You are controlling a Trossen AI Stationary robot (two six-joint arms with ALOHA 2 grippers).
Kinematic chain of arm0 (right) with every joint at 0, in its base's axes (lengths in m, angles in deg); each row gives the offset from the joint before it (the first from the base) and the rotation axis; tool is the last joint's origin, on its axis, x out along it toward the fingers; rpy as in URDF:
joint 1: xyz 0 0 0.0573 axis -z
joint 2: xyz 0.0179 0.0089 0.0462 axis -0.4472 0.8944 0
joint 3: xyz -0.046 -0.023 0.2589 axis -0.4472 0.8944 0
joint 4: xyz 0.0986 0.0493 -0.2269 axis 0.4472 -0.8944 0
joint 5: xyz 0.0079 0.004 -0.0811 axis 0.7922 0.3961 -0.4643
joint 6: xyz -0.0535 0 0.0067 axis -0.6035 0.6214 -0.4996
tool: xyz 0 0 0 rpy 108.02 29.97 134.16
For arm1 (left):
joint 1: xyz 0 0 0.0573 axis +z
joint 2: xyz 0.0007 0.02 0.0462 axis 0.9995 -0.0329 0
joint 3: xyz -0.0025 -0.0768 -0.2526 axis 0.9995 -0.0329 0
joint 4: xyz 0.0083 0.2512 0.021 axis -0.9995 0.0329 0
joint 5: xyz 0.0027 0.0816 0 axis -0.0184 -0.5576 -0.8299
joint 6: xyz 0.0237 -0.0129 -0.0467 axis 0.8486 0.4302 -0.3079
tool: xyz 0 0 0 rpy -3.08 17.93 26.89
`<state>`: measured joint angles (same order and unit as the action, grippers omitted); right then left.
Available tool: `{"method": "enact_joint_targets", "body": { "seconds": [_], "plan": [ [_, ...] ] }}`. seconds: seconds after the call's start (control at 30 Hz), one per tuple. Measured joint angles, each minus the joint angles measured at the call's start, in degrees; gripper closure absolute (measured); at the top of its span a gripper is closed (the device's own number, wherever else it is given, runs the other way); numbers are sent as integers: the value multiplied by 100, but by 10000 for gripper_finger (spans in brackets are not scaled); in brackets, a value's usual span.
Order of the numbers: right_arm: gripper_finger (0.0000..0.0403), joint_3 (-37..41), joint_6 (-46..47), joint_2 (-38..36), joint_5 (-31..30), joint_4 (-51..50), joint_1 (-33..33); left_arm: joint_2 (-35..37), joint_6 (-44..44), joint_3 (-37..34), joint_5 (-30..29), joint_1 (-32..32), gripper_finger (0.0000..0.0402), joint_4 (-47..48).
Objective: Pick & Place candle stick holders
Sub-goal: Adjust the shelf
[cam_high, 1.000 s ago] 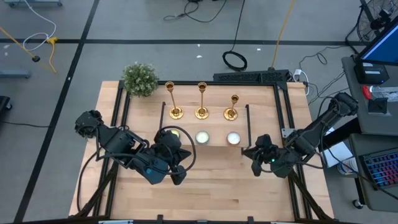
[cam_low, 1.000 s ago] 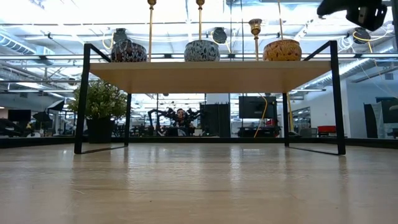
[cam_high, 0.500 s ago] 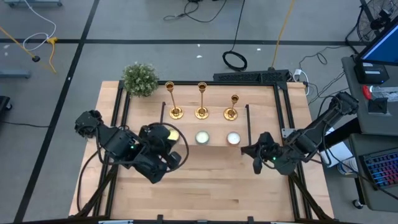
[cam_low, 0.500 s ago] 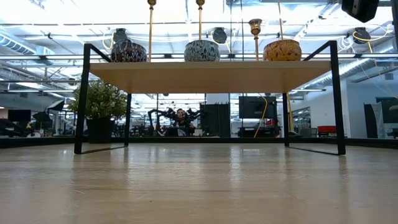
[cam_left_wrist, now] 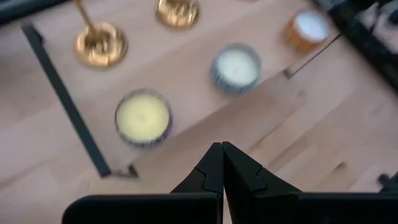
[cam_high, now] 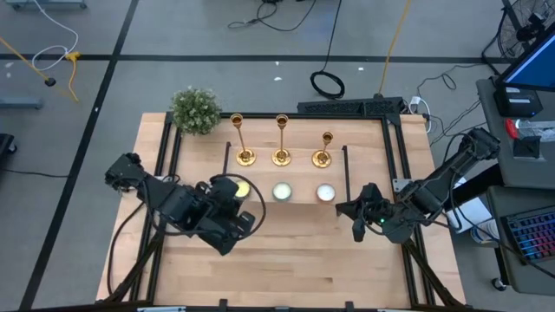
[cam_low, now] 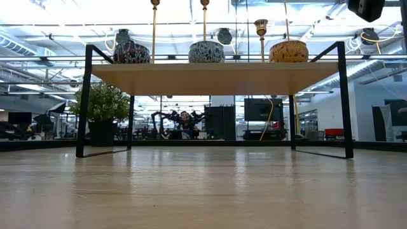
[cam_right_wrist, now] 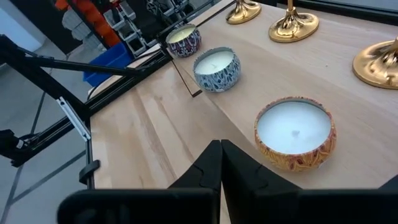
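Left gripper (cam_high: 227, 227) sits lower left of centre in the high view, just below the yellow candle (cam_high: 241, 188), and its fingers (cam_left_wrist: 211, 169) are pressed tight together w/ nothing between them, per the left wrist view. Change over the last sec: that arm has pulled its head in toward the shelf (cam_high: 299, 201) edge and turned, so the wrist cam now looks down across the yellow candle and the blue patterned candle (cam_left_wrist: 235, 66) at two gold bases in the upper part of its frame. Right gripper (cam_high: 357, 215) hangs right of centre, beside the shelf's right post, barely shifted; its fingers (cam_right_wrist: 214, 163) are also closed on nothing, w/ the orange-patterned candle (cam_right_wrist: 295, 132) just ahead of them. The three candle stick holders (cam_high: 281, 139) stand upright in a row along the shelf's far side, upper centre of frame, untouched, none tipped. A potted plant (cam_high: 195, 109) sits at the upper left corner of the table (not part of the job). What it means, imo: the left arm is lining up an approach, prob. on the leftmost holder, but no pick has begun; the jaws must open first.
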<state>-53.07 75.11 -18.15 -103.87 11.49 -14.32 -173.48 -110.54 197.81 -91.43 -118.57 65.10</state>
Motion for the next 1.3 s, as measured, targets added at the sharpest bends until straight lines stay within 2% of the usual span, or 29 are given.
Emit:
{"method": "enact_joint_targets", "body": {
  "seconds": [0.13, 0.3, 0.5, 0.63, 0.83, 1.03, 1.3],
  "plan": [
    [403, 0, -5, 0, -2, 8, 0, -1, -178, -430, 537, 18, 400, -1],
    [403, 0, -1, 2, -1, 26, 0, 21, -854, -986, 978, -138, 401, -2],
    [403, 0, -5, 2, -2, 42, 0, 245, -2081, -1686, 945, -339, 401, 5],
    [403, 0, -8, 2, -4, 54, 0, 463, -2598, -2232, 851, -383, 401, -9],
    [403, 0, -9, 2, -4, 74, 0, 828, -2928, -3038, 1052, -307, 401, -23],
    [403, 0, -12, 4, -4, 154, 0, 1363, -3131, -3655, 994, -196, 401, -5],
    [403, 0, -58, 4, -96, 207, 2, 1708, -2777, -3970, 769, 130, 401, -6]
  ]
}}
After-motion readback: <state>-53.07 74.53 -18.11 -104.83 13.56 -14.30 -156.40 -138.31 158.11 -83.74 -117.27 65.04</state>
